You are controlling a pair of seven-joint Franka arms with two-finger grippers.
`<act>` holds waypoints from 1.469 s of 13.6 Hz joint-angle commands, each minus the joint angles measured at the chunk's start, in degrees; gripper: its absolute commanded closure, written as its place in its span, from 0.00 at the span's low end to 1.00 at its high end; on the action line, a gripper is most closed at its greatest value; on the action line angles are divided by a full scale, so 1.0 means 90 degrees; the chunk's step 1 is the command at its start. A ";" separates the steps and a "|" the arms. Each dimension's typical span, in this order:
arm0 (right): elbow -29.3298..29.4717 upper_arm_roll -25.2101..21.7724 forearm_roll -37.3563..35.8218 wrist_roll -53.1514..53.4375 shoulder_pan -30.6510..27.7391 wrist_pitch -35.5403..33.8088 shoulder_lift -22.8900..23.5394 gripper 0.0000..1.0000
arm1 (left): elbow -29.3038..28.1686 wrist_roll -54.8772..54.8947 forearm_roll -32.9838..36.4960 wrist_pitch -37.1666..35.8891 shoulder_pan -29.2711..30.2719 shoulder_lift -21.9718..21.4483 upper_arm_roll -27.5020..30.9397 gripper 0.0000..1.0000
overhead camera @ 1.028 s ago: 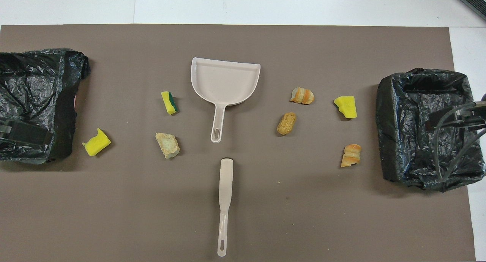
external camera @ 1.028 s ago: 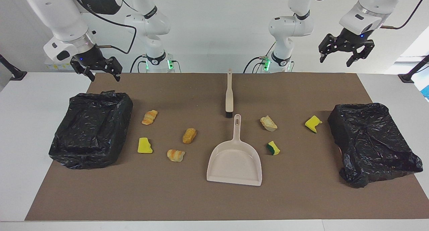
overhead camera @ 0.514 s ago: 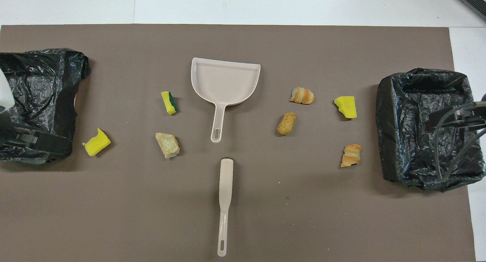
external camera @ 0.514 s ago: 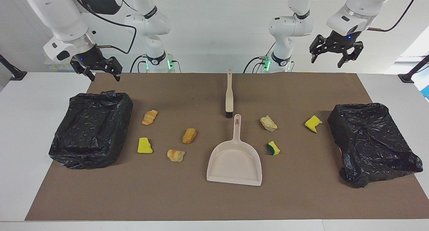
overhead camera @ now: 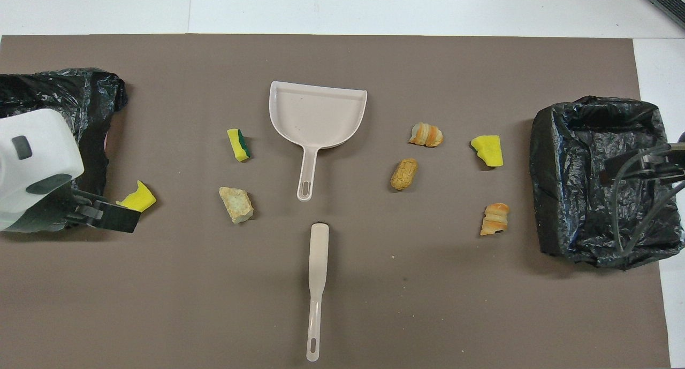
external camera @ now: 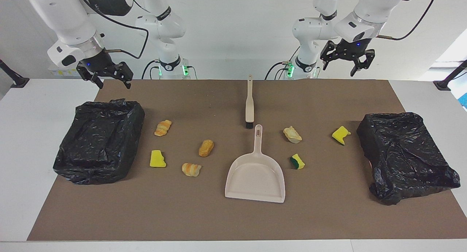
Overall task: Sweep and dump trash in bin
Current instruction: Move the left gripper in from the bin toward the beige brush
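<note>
Seven trash scraps lie on the brown mat. Toward the right arm's end are a striped pastry (external camera: 163, 128), a yellow sponge (external camera: 157, 159), a tan bread piece (external camera: 206, 148) and another striped pastry (external camera: 191, 169). Toward the left arm's end are a pale bread chunk (external camera: 292, 134), a yellow-green sponge (external camera: 297, 161) and a yellow sponge (external camera: 341, 134). The beige dustpan (external camera: 255, 175) and beige brush (external camera: 249, 104) lie in the middle. My left gripper (external camera: 340, 67) is open and empty, high in the air; in the overhead view (overhead camera: 109, 217) it covers that sponge's edge (overhead camera: 140, 197). My right gripper (external camera: 114, 84) is open, waiting above its bin.
Two bins lined with black bags stand at the mat's ends, one at the right arm's end (external camera: 100, 140) and one at the left arm's end (external camera: 405, 153). The brush lies nearer the robots than the dustpan, handle toward the robots. White table surrounds the mat.
My left gripper has moved from above its bin toward the table's middle and slightly down, still open and empty. The right arm and all objects have not moved.
</note>
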 commanded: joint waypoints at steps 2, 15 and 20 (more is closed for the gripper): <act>-0.0034 -0.0007 0.0115 0.0081 -0.0015 -0.0016 -0.0073 0.00 | -0.0513 -0.0184 -0.0082 0.0352 -0.0318 -0.0272 0.0074 0.00; -0.0034 -0.0007 0.0115 0.0081 -0.0015 -0.0016 -0.0073 0.00 | -0.2631 -0.2351 -0.0140 0.2197 -0.2544 -0.0311 0.0064 0.00; -0.0034 -0.0007 0.0115 0.0081 -0.0015 -0.0016 -0.0073 0.00 | -0.3072 -0.2586 -0.0150 0.2472 -0.3169 -0.0273 0.0064 0.00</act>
